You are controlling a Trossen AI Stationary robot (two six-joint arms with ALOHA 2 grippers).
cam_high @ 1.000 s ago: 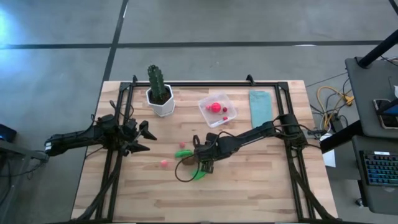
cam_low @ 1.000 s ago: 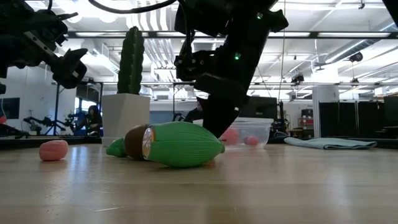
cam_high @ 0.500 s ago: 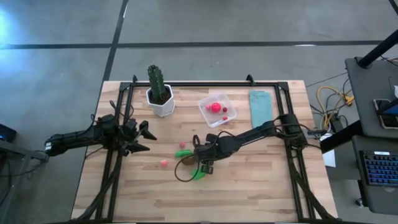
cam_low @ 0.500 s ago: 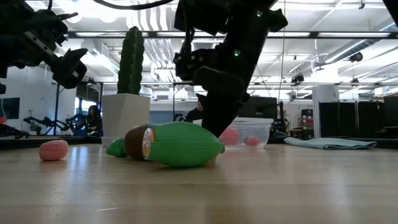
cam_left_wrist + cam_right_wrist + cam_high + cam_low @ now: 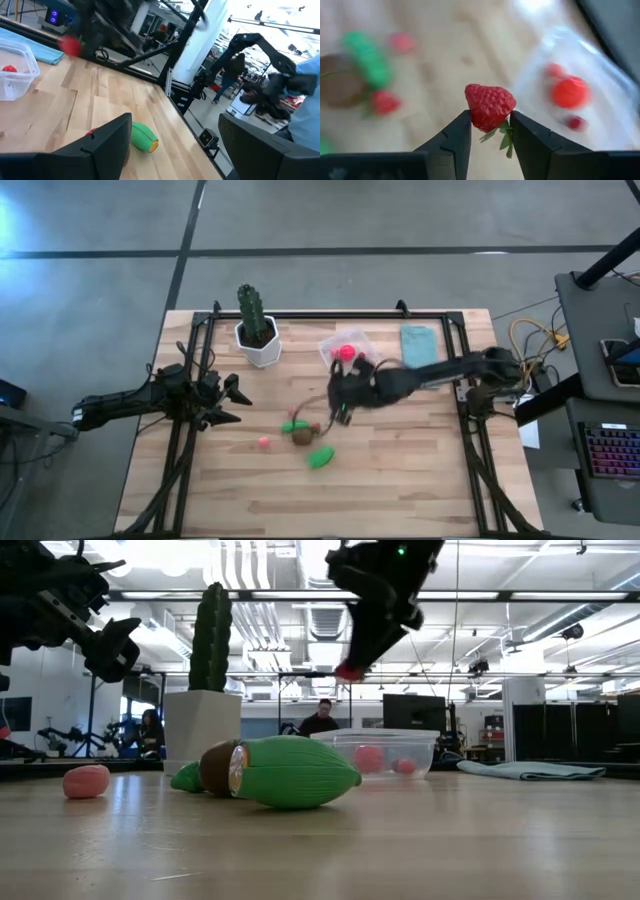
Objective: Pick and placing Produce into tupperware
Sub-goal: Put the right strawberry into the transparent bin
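Presently the right gripper (image 5: 490, 131) is clamped on a red strawberry (image 5: 490, 106), the fruit pinched between the two finger pads with its green stalk hanging below. Seen from above, that gripper (image 5: 342, 390) is raised off the table just beside the tupperware (image 5: 362, 342), whose near edge the arm partly covers. The clear container (image 5: 390, 752) already holds red and pink pieces. On the table remain two green oblong pieces (image 5: 320, 457), a brown ball (image 5: 302, 436), two pink pieces (image 5: 264, 443) and, as far as the blurred wrist view allows, a second red piece beside the brown one. The left gripper (image 5: 228, 402) waits over the table's left side, fingers apart. Sound practice for this step: carry the strawberry fully over the container's open mouth, lower it inside the rim, and only then release, so it cannot bounce off the wall.
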